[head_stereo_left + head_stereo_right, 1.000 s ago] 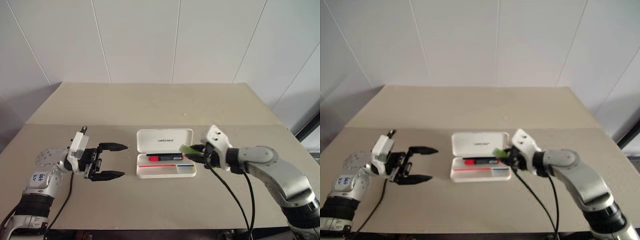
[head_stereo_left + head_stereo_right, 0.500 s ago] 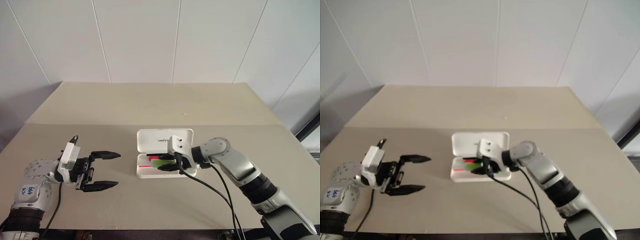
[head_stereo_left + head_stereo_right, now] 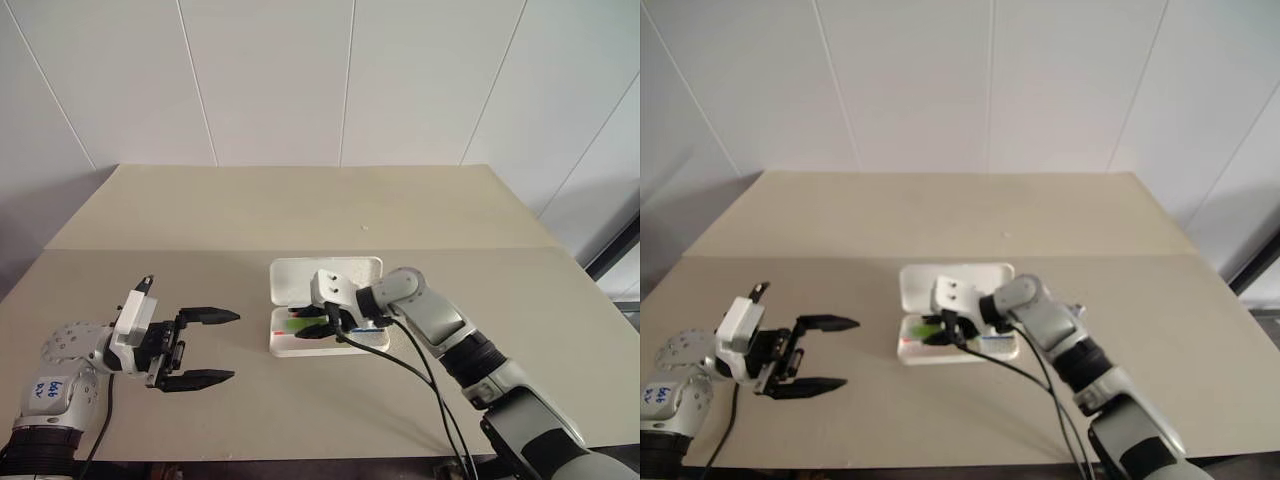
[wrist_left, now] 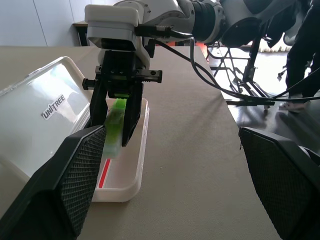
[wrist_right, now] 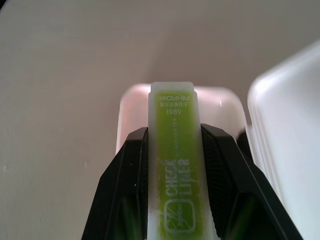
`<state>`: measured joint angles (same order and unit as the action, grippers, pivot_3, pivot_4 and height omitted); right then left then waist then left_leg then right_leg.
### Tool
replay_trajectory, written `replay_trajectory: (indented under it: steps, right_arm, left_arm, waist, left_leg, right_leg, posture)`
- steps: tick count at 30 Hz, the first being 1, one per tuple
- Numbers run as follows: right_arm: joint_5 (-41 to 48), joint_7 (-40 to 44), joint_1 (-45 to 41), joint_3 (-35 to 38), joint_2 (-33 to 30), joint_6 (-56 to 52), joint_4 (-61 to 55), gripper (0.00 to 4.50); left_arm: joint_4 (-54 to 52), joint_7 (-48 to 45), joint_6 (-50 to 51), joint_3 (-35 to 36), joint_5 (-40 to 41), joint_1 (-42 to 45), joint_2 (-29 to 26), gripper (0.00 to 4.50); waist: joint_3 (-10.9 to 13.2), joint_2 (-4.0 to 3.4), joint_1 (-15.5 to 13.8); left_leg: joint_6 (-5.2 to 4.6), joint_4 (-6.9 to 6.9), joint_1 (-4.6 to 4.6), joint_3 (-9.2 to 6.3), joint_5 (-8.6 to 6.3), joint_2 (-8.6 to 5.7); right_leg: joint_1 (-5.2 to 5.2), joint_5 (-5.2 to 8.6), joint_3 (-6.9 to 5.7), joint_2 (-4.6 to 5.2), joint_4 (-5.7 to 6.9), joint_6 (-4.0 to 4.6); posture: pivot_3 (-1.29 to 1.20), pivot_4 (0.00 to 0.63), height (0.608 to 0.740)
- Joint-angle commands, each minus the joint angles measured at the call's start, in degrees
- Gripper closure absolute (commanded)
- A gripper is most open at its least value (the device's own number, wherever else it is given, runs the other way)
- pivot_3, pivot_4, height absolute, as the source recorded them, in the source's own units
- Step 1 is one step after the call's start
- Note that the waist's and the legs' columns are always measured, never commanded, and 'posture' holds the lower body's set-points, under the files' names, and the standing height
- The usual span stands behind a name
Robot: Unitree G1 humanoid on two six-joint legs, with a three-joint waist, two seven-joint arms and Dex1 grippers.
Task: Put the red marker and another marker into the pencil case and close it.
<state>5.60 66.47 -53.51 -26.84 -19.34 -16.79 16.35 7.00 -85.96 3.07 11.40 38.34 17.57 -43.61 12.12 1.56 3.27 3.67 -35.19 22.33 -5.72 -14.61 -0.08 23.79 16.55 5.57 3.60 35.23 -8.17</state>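
Lower left of the head view: left gripper [image 3: 205, 347], fingers spread wide, empty, well apart from the case. Centre: pencil case [image 3: 325, 279] lies open, lid back. Right gripper [image 3: 318, 326] is clamped on the green marker [image 4: 114, 129], held over the tray. The marker's long axis runs along the tray's length, tip angled downward. Judged light, rigid, smooth plastic; gripping its mid-body seems soundest. Red marker not discernible.

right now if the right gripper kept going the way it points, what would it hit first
Most likely the open tray of the pencil case. The right gripper, shut on the lime-green marker, points down over that tray, so the marker's lower end would probably touch its floor before the fingers do. The exact gap is hard to judge.
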Motion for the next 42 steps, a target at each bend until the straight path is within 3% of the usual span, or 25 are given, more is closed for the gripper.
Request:
replay_trajectory:
  steps: [1, 22, 29, 36, 42]
  right_arm:
    - [-0.24, 0.47, -1.34, 1.17, 1.06, 0.92, -0.38, 2.62]
    - [-3.82, 1.12, -0.13, 1.30, 1.47, -0.11, 1.52, 2.62]
    - [-3.68, 0.72, 0.03, 1.47, 1.72, -1.72, 0.87, 0.14]
    - [-2.33, 0.28, 0.85, 3.30, 0.32, -5.55, -4.68, 0.03]
    - [5.33, -0.70, 9.10, 10.44, -6.34, -21.52, -27.11, 0.03]
  left_arm:
    - [-2.04, -1.31, 0.07, 1.85, 0.91, 0.17, -0.95, 0.00]
    - [-1.09, -0.89, -0.51, 1.44, 0.06, 1.71, -0.68, 0.00]
    - [-0.90, -0.80, -0.52, 1.31, -0.14, 2.23, -0.48, 0.00]
    - [-1.05, -0.85, -0.43, 1.11, -0.03, 2.36, -0.16, 0.00]
    - [-2.10, -1.21, -0.20, 1.05, 0.48, 1.28, 0.06, 0.00]
  waist:
    - [0.00, 0.00, -0.02]
    - [0.00, 0.00, 0.07]
    - [0.00, 0.00, 0.08]
    - [0.00, 0.00, 0.03]
    - [0.00, 0.00, -0.40]
  left_leg:
    - [0.01, 0.00, 0.00, 0.00, 0.00, 0.00]
    - [0.18, -0.03, -0.03, 0.00, 0.10, -0.01]
    - [0.19, -0.04, -0.03, 0.00, 0.11, -0.01]
    - [0.19, -0.04, -0.03, -0.01, 0.11, -0.01]
    - [0.20, -0.04, 0.01, -0.04, 0.11, -0.01]
  right_leg:
    - [0.00, 0.00, 0.00, 0.01, 0.01, 0.00]
    - [0.11, 0.03, 0.01, -0.01, 0.33, 0.06]
    - [0.12, 0.03, 0.01, -0.02, 0.37, 0.06]
    - [0.13, 0.03, 0.01, -0.02, 0.37, 0.06]
    - [0.13, 0.04, 0.00, 0.00, 0.33, 0.06]
  posture:
    - [0.00, 0.150, 0.740]
    - [0.00, 0.150, 0.740]
    - [0.00, 0.150, 0.740]
    - [0.00, 0.150, 0.740]
    - [0.00, 0.150, 0.740]
